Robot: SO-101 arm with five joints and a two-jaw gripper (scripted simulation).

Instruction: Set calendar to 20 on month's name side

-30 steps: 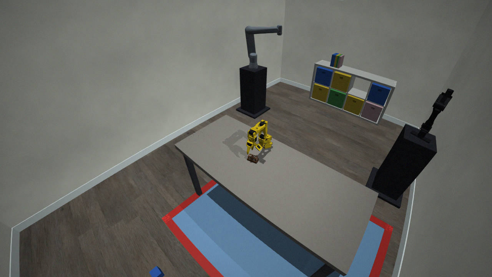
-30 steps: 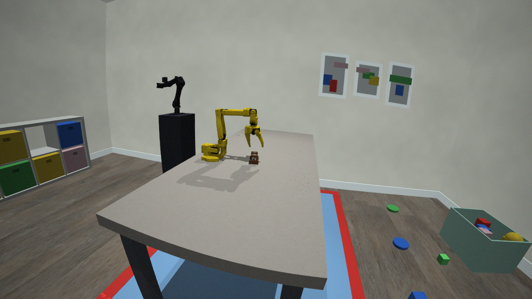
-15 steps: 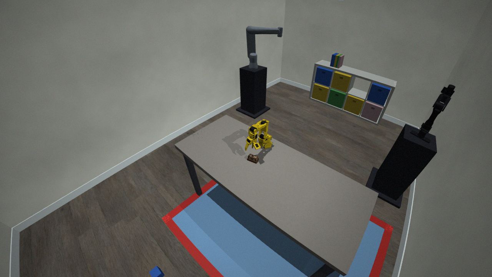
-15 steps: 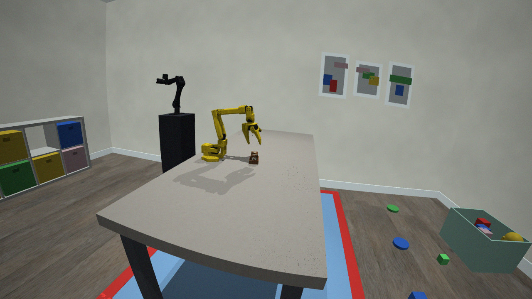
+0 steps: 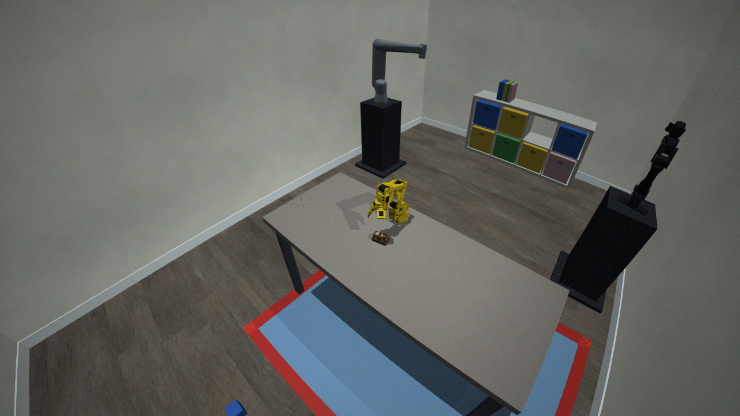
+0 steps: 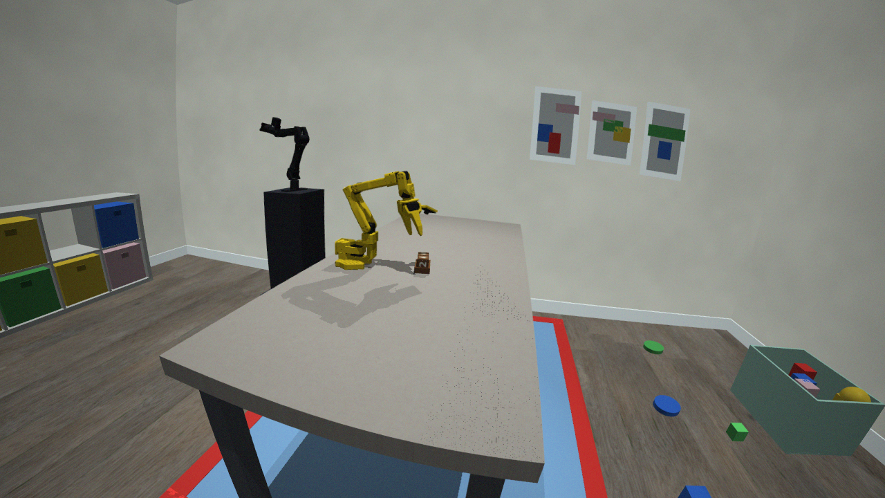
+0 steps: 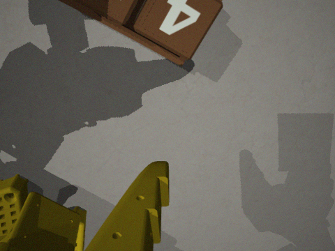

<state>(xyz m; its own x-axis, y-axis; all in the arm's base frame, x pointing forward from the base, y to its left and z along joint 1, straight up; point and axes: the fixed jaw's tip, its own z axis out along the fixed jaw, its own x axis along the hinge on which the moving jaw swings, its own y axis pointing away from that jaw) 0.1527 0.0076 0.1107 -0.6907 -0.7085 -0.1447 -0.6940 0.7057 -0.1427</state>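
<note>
The brown wooden calendar tray (image 5: 378, 241) (image 6: 422, 270) (image 7: 153, 48) lies flat on the table with both cubes standing in it side by side. In the wrist view the right cube (image 7: 174, 24) shows a white 4 on its top face, and the other cube (image 7: 116, 10) is cut off by the frame's edge. In the exterior view the end facing the camera shows a 2. My gripper (image 5: 374, 212) (image 6: 423, 221) hangs partly open and empty, raised above the table, off to one side of the tray and clear of it. Its fixed jaw (image 7: 139, 209) shows over bare table.
The yellow arm's base (image 6: 355, 250) stands on the grey table (image 5: 439, 289) close behind the tray. Two other arms on black pedestals (image 5: 381, 134) (image 5: 610, 242) stand on the floor beside the table. The table's near edge (image 5: 320, 268) is a short way from the tray.
</note>
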